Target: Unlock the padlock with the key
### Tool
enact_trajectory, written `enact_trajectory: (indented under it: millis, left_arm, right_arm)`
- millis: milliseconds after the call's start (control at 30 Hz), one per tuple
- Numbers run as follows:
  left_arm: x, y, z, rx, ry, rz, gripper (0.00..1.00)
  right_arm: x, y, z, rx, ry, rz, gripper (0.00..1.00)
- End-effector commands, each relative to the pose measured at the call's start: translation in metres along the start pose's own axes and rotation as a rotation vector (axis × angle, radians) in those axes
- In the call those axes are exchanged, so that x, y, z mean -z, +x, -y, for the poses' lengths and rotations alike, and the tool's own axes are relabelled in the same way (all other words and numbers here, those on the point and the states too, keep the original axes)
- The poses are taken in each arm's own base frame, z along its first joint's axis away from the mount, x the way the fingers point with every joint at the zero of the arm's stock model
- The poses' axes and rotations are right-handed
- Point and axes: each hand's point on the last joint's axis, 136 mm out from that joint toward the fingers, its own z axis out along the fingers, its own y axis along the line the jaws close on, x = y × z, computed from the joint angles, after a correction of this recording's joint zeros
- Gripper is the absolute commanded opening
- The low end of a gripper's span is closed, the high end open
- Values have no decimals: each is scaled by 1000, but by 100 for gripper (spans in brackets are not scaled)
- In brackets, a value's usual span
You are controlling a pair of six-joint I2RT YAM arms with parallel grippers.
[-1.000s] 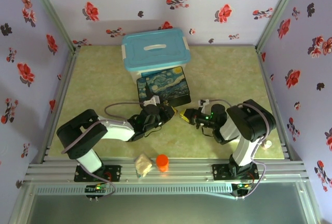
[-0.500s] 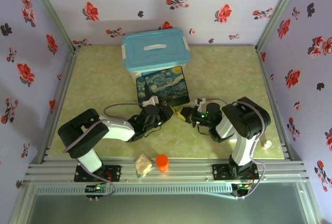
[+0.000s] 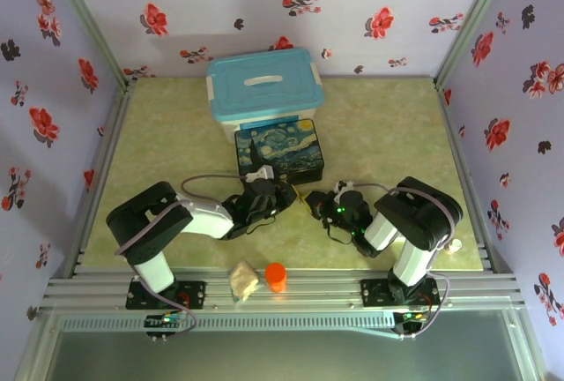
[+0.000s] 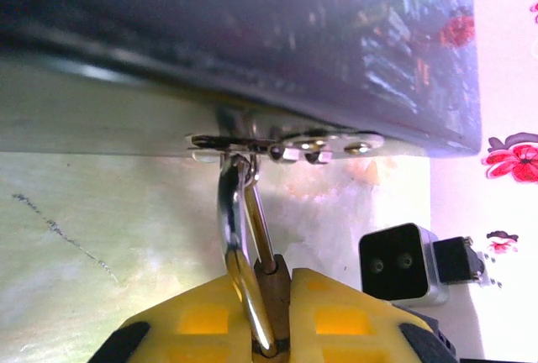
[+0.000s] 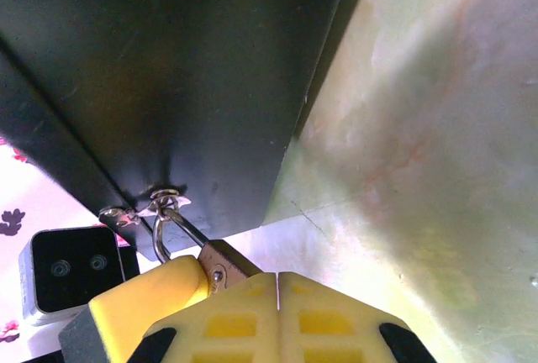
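Two arms, one painted box [image 3: 280, 153], one blue-lidded tub [image 3: 264, 88] behind it, and one orange cylinder [image 3: 276, 276] and one pale crumpled lump [image 3: 242, 280] well in front of the box. The box and tub sit on a green marbled tabletop [image 3: 176, 125], walled in lilac paper with red flowers [image 3: 352, 2].

One padlock [image 4: 271, 272] hangs at the box's front clasp [image 4: 286, 143]. Its long axis runs away from the box, with the shackle [image 4: 231, 228] through the clasp and the brass body outward. The left gripper [image 4: 271, 313] is pinched onto that body. The right gripper [image 5: 277, 296], just beside the lock, has its pads [image 5: 244, 317] pressed together. Whether the key sits between them I cannot tell.
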Motion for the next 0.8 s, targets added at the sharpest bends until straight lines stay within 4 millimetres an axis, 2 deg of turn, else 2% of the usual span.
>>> enact_trajectory:
  millis: [0,100,267,333,467,633,767]
  left_arm:
    - [-5,25,41,50,146,-111,0]
    - [-7,27,37,31,122,-118,1]
    - [-12,29,21,11,65,-115,16]
    - [-13,30,17,4,57,-115,18]
    - [-17,33,9,-13,36,-120,18]
    - [-18,36,6,-36,15,-122,17]
    - [-17,36,4,-35,7,-120,21]
  right_arm:
    - [-1,28,-26,30,-96,-107,0]
    - [0,29,-20,40,-82,-97,0]
    - [3,29,-14,55,-66,-81,0]
    - [3,31,-13,62,-62,-86,0]
    - [7,31,-5,70,-44,-76,0]
    - [8,32,-13,85,-66,-70,0]
    - [11,30,-15,99,-73,-49,0]
